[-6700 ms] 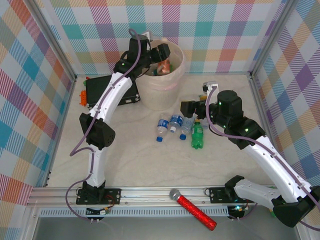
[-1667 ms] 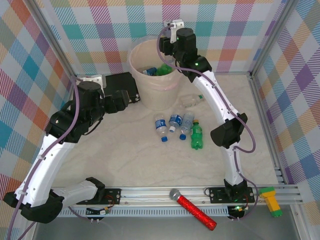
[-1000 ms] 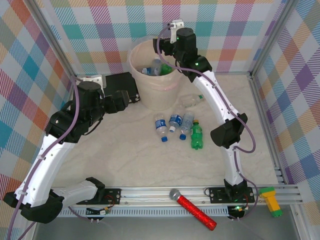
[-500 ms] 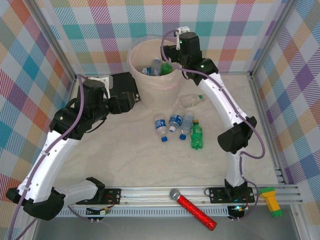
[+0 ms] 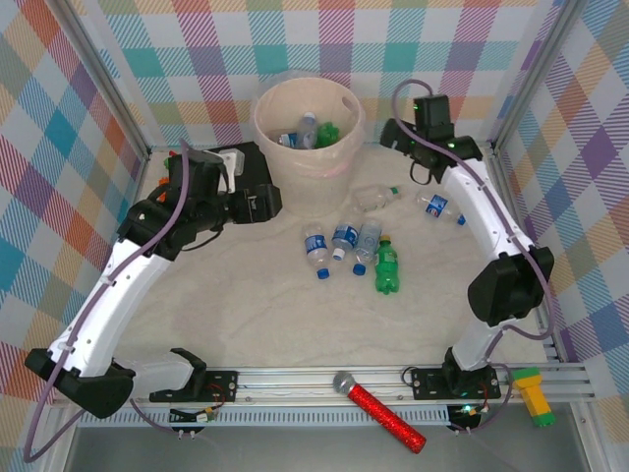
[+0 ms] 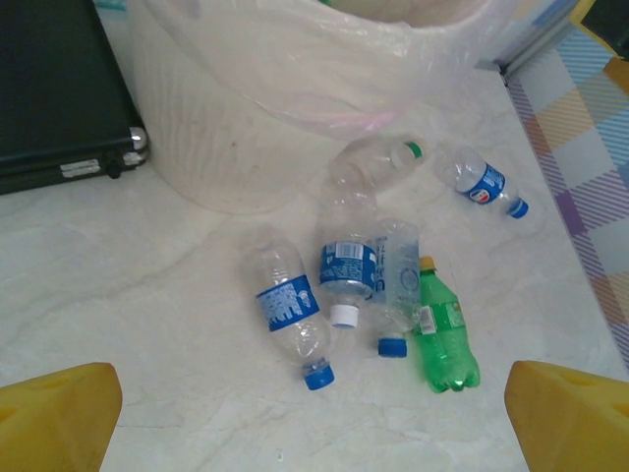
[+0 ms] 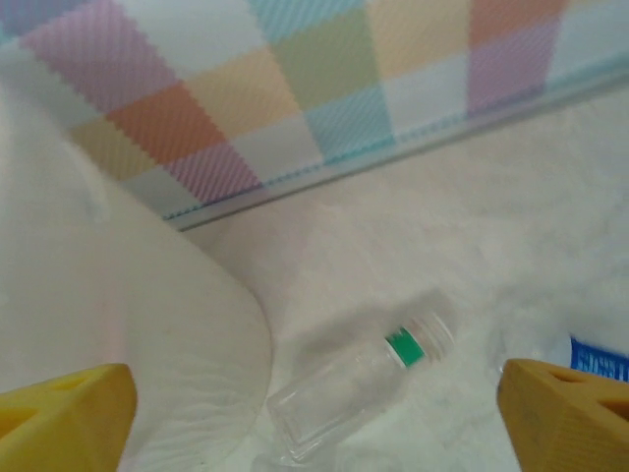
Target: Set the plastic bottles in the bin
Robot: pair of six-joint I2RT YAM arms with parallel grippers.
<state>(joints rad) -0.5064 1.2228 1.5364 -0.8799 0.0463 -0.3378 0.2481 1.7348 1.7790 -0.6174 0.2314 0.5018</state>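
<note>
Left gripper (image 5: 267, 202): fingers spread wide, empty, left of centre, near the bin's base.
Right gripper (image 5: 391, 136): fingers spread, empty, upper right, just beside the bin's rim.
Bin (image 5: 313, 185): upper centre, upright, some bottles inside.
Floor bottles (image 5: 346, 244): four clustered at centre.
Stray bottles (image 5: 377, 198): two lying right of the bin.

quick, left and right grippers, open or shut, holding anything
left gripper: open, holding nothing
right gripper: open, holding nothing
</note>
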